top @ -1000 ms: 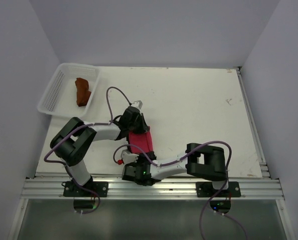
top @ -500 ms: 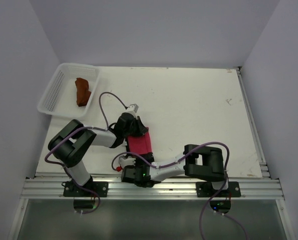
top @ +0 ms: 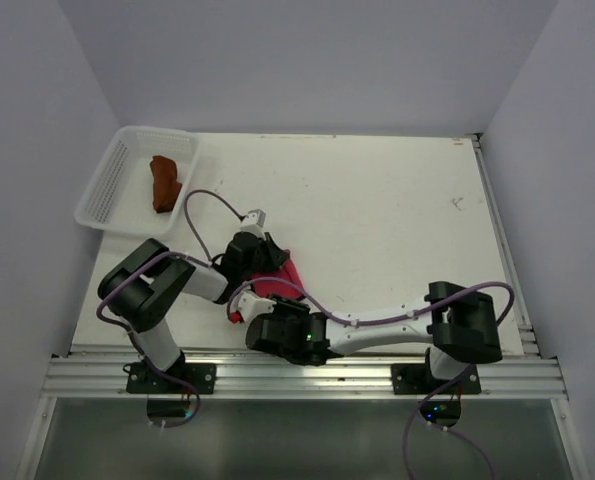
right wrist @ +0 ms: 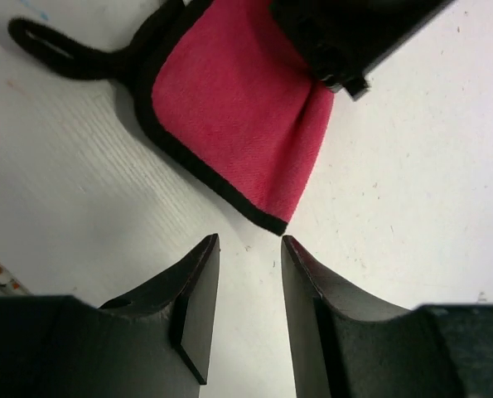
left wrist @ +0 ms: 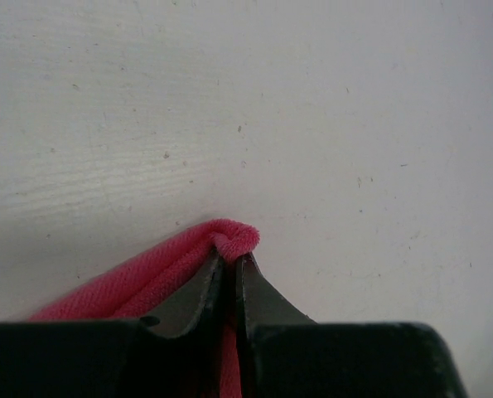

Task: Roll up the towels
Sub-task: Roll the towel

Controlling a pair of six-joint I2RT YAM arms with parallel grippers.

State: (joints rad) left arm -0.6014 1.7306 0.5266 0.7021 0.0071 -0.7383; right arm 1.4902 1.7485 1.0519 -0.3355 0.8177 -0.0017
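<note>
The pink-red towel (top: pixel 286 275) with dark edging lies near the table's front, partly folded. My left gripper (left wrist: pixel 229 259) is shut on a rolled fold of that pink-red towel (left wrist: pixel 147 282). In the right wrist view the pink-red towel (right wrist: pixel 238 108) shows its dark-edged corner just ahead of my right gripper (right wrist: pixel 248 240), which is open with only bare table between its fingers. The towel's loop (right wrist: pixel 47 46) lies to the left. From above, my left gripper (top: pixel 267 262) sits on the towel's far side and my right gripper (top: pixel 269 308) on its near side. The rust-orange towel (top: pixel 164 182) lies in the basket.
The white mesh basket (top: pixel 102 195) stands at the table's far left corner. Both arms crowd the front left of the white table (top: pixel 397 220). Grey walls close in the left, right and back. A metal rail (top: pixel 307 378) runs along the near edge.
My right gripper has opened and let go of the pink-red towel's corner. My left gripper has held the towel's fold roughly in place, and the cloth is more bunched.
</note>
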